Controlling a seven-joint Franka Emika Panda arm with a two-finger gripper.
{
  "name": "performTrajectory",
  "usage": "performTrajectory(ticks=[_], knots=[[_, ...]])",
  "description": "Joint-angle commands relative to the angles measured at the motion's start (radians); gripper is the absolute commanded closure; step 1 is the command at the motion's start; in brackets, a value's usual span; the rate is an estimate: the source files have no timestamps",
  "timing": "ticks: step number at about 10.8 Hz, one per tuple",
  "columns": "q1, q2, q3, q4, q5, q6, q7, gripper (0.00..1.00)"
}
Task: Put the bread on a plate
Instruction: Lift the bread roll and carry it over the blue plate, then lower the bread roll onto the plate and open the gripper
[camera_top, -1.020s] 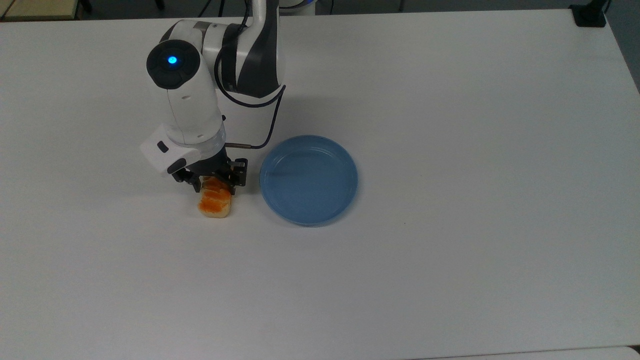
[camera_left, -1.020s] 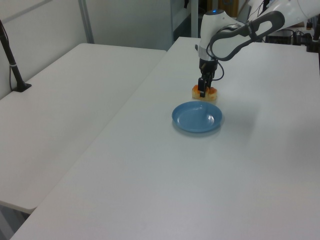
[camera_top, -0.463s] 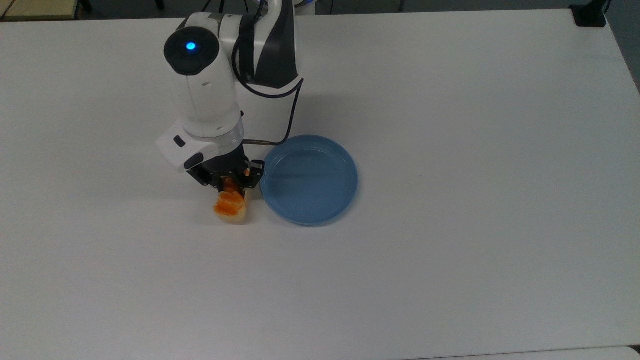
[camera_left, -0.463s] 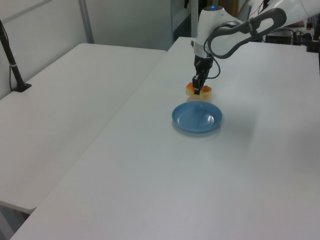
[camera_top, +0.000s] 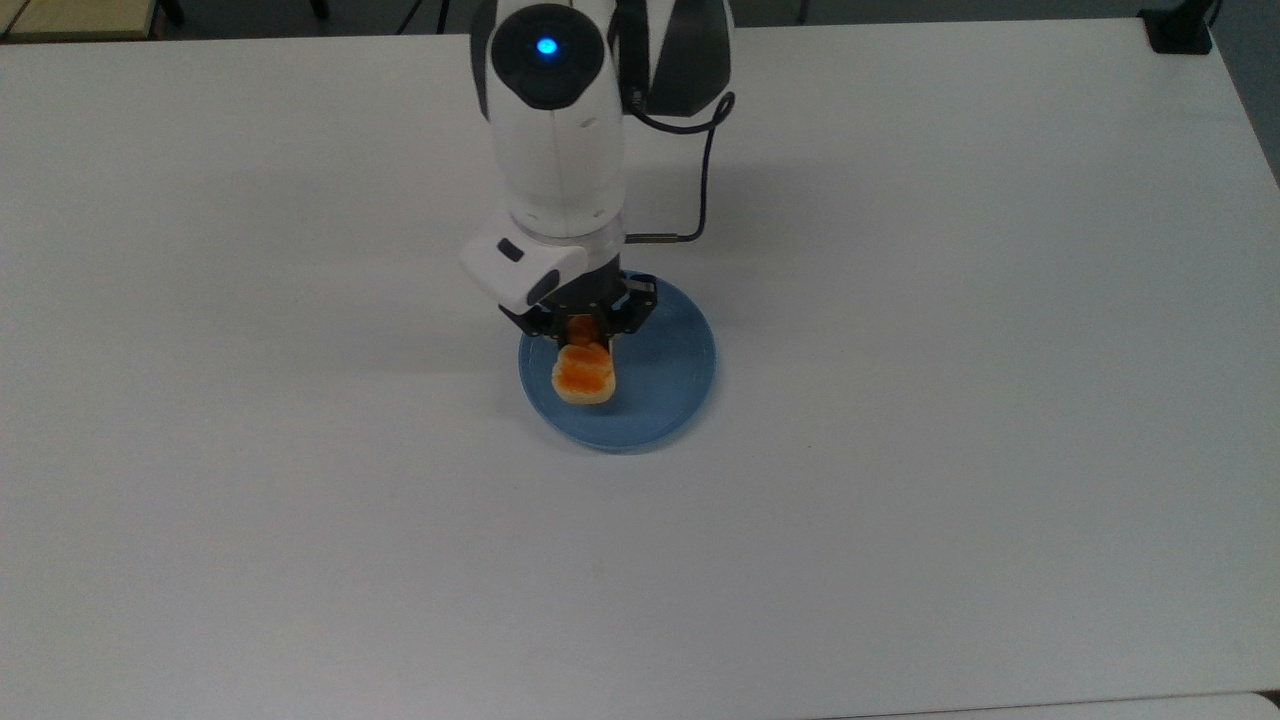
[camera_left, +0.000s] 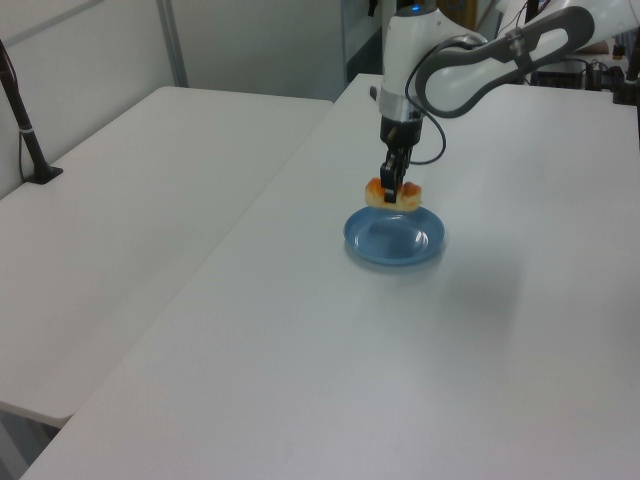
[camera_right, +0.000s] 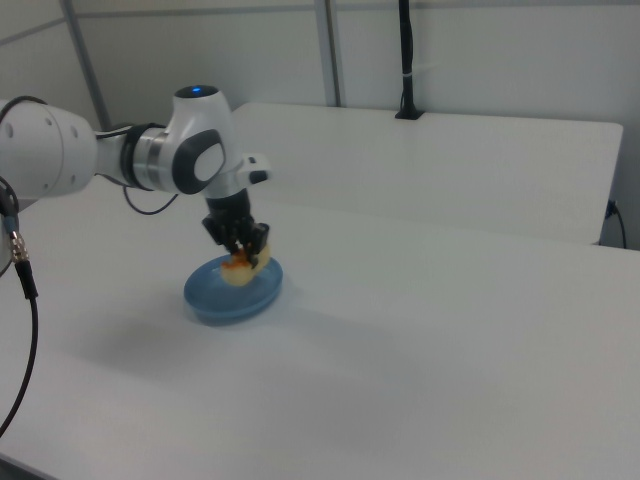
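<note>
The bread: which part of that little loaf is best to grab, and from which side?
Across its narrow width, coming from above. The bread is oblong with pale flat sides, and the hand pinches it just that way over the plate.

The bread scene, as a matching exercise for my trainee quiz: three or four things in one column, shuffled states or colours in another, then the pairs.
Things:
1. bread
2. plate
3. table
4. gripper

States:
A. white, bare around the plate
B. light blue, resting on the table
C. orange-brown top, held above the plate
D. jaws clamped on the bread

Pairs: 1-C, 2-B, 3-A, 4-D
</note>
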Motion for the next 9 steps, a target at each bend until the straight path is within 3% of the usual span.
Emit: performTrajectory(ticks=[1, 5, 6, 7, 8, 9], knots=[[0.069, -0.005, -0.013, -0.057, -0.004, 0.012, 0.073, 0.60], [0.061, 0.009, -0.014, -0.054, -0.034, 0.060, 0.075, 0.52], [0.061, 0.009, -0.016, -0.054, -0.042, 0.061, 0.073, 0.41], [0.061, 0.009, -0.018, -0.052, -0.054, 0.061, 0.073, 0.38], [0.060, 0.006, -0.018, -0.051, -0.058, 0.058, 0.075, 0.05], [0.060, -0.008, -0.022, -0.048, -0.058, 0.046, 0.075, 0.00]])
